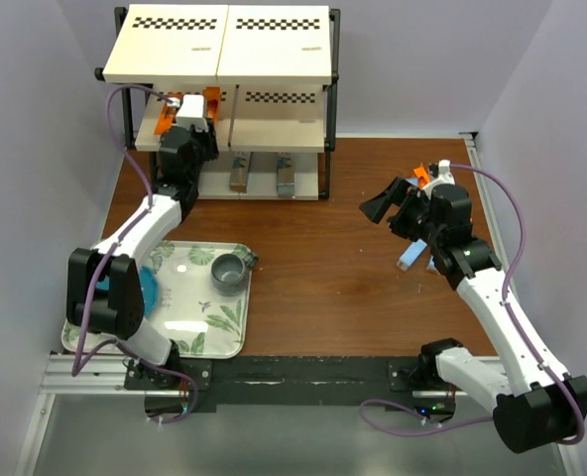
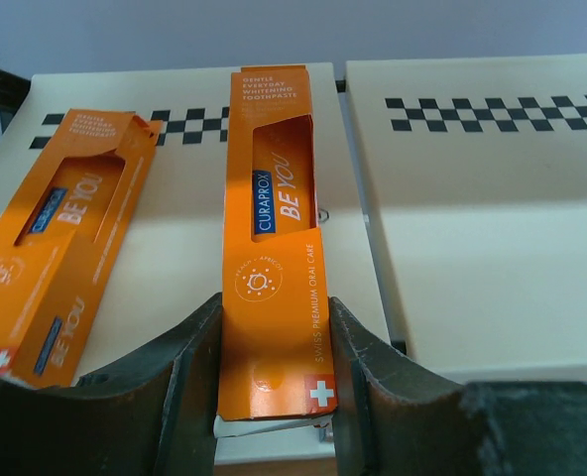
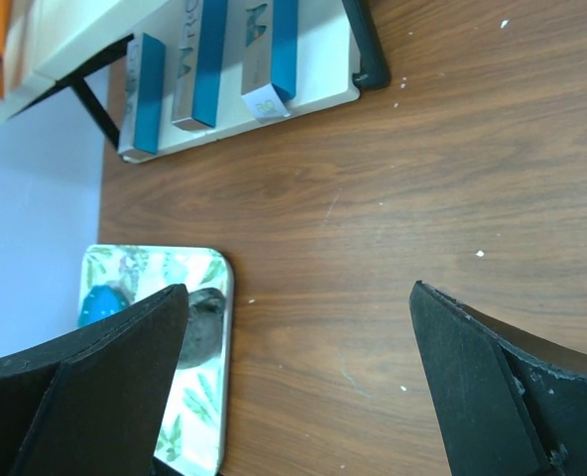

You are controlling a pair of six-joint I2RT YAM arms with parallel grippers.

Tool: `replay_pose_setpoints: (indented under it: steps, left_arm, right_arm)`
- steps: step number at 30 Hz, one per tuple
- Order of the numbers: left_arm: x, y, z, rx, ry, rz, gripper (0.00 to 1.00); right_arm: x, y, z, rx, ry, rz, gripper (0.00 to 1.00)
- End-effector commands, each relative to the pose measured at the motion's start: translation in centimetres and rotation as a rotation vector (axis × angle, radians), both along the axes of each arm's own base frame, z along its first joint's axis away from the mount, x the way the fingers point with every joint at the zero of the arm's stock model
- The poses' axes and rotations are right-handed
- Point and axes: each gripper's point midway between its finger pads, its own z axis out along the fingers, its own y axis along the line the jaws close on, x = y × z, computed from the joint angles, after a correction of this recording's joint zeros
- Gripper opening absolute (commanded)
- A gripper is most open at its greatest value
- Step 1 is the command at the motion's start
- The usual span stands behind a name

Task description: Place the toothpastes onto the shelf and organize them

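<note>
Nearest, on the left of the table: leaf-patterned tray [image 1: 189, 302] holding one grey cup [image 1: 229, 271] and one blue plate [image 1: 147, 288], the plate partly under the left arm. Wood table [image 1: 323, 268] bare in the middle.

Right gripper [image 3: 293, 297] hangs over the table on the right, jaws spread wide, nothing between them. Around its wrist lie three toothpastes, all partly hidden by the arm: two light blue boxes [image 1: 410, 258] on the near side, one orange box [image 1: 419, 176] on the far side.

Far side: shelf [image 1: 224, 45], three tiers. Bottom tier in the right wrist view has three dark blue boxes side by side: [image 3: 147, 94], [image 3: 202, 59], [image 3: 274, 50]. The top view shows only two of them.

Left gripper [image 2: 274, 307] reaches into the middle tier, left half, clamped on the near end of an orange toothpaste [image 2: 274, 198]. That box lies flat and lengthwise, pointing to the checkered strip [image 2: 492, 111] at the back. A second orange box [image 2: 56, 228] lies just left of it, angled, not touching. Right half of that board has nothing visible on it.

Visible count: three orange, two light blue, three dark blue.
</note>
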Motion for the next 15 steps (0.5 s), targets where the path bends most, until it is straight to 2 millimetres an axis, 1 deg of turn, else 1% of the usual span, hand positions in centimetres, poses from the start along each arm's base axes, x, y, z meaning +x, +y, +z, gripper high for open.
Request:
replay_pose_setpoints:
  steps: [1, 2, 3, 5, 7, 11, 15]
  left_arm:
    - [2.1, 0.4, 6.2, -0.025, -0.178, -0.005, 0.27]
    - [2.3, 0.4, 6.6, -0.028, -0.186, -0.006, 0.29]
    - [2.7, 0.3, 5.9, -0.025, -0.172, -0.006, 0.29]
    - [3.2, 0.5, 5.9, -0.025, -0.166, -0.002, 0.31]
    - [3.6, 0.7, 5.1, -0.025, -0.145, 0.004, 0.32]
    - [3.7, 0.4, 4.1, -0.033, -0.111, -0.011, 0.38]
    - [3.3, 0.2, 3.6, -0.028, -0.097, -0.023, 0.43]
  right_arm:
    - [-0.1, -0.7, 1.6, -0.071, -0.066, -0.002, 0.98]
    - [-0.1, -0.7, 1.6, -0.074, -0.067, -0.005, 0.98]
    - [-0.1, -0.8, 1.5, -0.076, -0.067, -0.006, 0.98]
    - [-0.1, -0.8, 1.5, -0.082, -0.071, -0.005, 0.98]
    - [-0.1, -0.9, 1.5, -0.085, -0.072, -0.008, 0.98]
    - [-0.1, -1.1, 1.4, -0.092, -0.069, -0.015, 0.99]
    - [-0.1, -1.1, 1.3, -0.092, -0.068, -0.015, 0.98]
